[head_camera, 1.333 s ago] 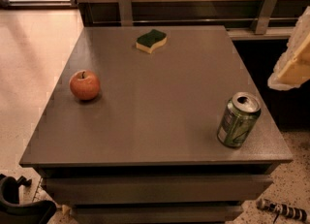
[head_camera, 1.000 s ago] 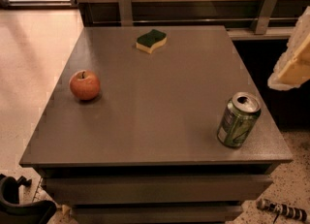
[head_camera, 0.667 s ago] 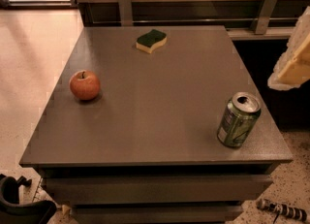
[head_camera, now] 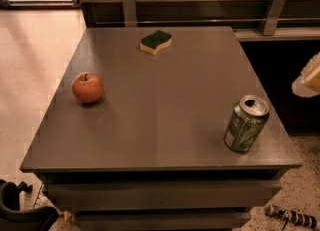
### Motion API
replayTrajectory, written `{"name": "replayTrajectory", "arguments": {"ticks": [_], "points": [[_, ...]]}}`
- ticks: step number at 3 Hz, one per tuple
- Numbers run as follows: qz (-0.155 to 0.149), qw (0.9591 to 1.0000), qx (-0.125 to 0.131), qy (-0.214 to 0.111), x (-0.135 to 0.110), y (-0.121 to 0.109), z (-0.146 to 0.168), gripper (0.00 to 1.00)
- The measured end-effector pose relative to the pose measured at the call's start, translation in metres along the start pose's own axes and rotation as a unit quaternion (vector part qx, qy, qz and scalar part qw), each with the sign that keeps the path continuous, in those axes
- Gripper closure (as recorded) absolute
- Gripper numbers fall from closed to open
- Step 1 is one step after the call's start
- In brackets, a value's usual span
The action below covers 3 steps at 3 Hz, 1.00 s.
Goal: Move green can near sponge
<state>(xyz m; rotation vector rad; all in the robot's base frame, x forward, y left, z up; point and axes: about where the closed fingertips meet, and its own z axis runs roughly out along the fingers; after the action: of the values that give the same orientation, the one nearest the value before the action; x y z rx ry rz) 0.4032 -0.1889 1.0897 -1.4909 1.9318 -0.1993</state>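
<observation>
The dark green metal can (head_camera: 246, 124) stands front-right on the grey surface (head_camera: 165, 130). The black curved part sits bottom-left, well apart. I cannot tell its state.

Gripper (head_camera: 308, 79) at right edge of view: pale whitish shell, blurred, with a yellowish patch. Black curved part (head_camera: 17, 211) in lower-left corner.

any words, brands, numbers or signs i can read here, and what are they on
No text can be read anywhere in this view.
green can: a pale label patch on its side, print too blurred to read.
sponge: no text.
apple: no text.
table: no text.
dark shape low in the bottom left corner, below the table's front edge: no marking to read.
</observation>
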Motion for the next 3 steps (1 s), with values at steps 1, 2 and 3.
{"name": "replayTrajectory", "arguments": {"ticks": [1,2,3], "points": [[0.064,0.9967,-0.01,-0.05,0.038,-0.001,0.013,0.0],[0.122,0.9859,-0.037,-0.108,0.057,0.012,0.033,0.0],[0.159,0.9694,-0.07,-0.174,0.05,0.03,0.047,0.0]]}}
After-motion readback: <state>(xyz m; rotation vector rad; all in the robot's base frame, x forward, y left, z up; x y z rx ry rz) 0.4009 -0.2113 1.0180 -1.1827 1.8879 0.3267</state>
